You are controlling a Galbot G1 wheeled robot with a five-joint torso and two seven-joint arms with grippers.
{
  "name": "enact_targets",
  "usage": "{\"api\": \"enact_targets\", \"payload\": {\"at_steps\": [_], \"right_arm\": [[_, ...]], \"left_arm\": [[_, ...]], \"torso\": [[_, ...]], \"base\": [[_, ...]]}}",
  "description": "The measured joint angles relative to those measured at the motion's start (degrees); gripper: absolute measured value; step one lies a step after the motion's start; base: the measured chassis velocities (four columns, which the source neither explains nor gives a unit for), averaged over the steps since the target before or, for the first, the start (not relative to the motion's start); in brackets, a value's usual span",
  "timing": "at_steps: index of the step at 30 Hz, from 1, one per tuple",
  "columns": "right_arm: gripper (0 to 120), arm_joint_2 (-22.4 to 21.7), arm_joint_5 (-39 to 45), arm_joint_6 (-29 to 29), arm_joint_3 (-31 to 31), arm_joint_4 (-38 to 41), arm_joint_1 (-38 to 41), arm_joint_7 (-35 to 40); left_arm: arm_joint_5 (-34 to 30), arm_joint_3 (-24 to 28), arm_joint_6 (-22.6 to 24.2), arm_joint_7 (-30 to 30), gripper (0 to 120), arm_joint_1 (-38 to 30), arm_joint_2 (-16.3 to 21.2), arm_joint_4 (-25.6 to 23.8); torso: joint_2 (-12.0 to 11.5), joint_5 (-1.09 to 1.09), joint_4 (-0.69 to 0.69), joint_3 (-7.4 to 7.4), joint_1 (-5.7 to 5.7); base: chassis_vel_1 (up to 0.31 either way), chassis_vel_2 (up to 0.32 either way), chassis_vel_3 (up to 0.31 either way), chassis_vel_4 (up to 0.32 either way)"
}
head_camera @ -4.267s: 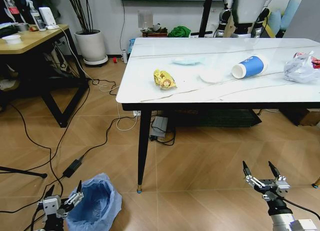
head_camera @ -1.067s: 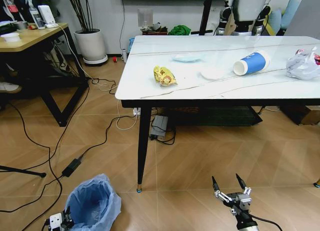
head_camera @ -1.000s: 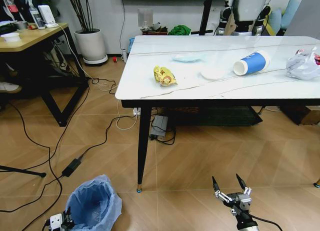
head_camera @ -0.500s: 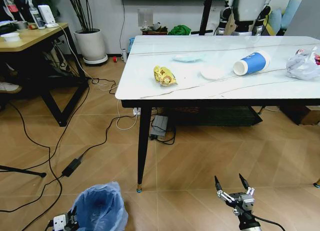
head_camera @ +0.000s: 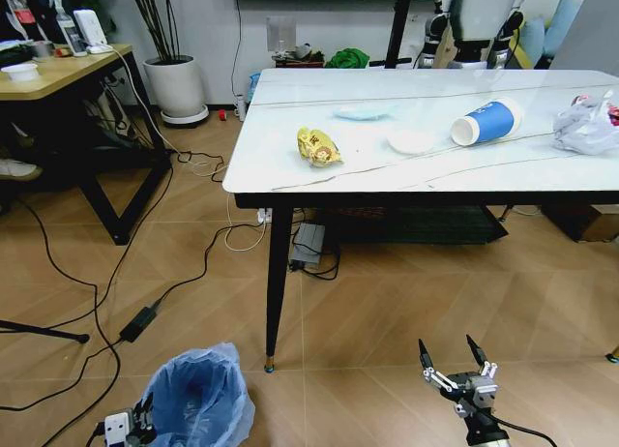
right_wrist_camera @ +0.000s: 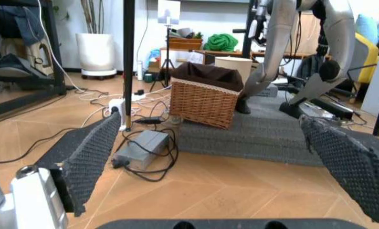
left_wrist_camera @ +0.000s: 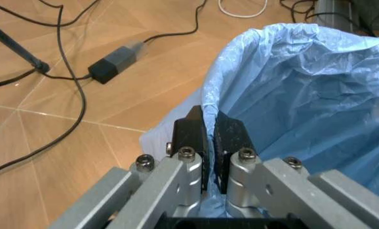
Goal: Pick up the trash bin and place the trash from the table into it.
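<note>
- Left pincer (head_camera: 131, 430): low at the floor, beside the bin (head_camera: 198, 397). Its fingers (left_wrist_camera: 191, 131) are pressed together on the bin's frilly blue bag rim.
- Bin: near the table's (head_camera: 290, 171) front left leg, lined in light blue, its mouth tipped toward the table. A black power brick (left_wrist_camera: 115, 61) and cables lie on the wooden floor just beyond it.
- Table, left to right: yellow packet (head_camera: 317, 149), pale blue film (head_camera: 360, 111), white lid (head_camera: 411, 141), blue-and-white cup (head_camera: 486, 124) lying on its side, crumpled clear bag (head_camera: 584, 126) with red showing at the right edge. All lie apart from one another.
- Right pincer (head_camera: 456, 365): low over the floor, in front of the table's right half, fingers spread wide, holding nothing. A wicker basket (right_wrist_camera: 205, 101) sits under the table beyond it.
</note>
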Motion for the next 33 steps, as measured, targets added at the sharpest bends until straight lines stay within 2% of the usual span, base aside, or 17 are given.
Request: {"api": "enact_targets", "payload": {"at_steps": [10,33], "right_arm": [[100,0.0,-0.3,0.21,0.0,-0.56,0.05,-0.09],[100,-0.97,-0.39,0.96,1.27,-1.12,-1.43,-0.35]], "left_arm": [[-1.27,0.53,0.17,0.95,0,1.35,0.3,-2.79],[-5.64,4.25,4.44,1.92,0,5.95,4.78,-15.86]], "torso": [[0.0,0.0,0.0,0.0,0.0],[0.0,0.0,0.0,0.0,0.0]], "base": [[0.0,0.0,0.0,0.0],[0.0,0.0,0.0,0.0]]}}
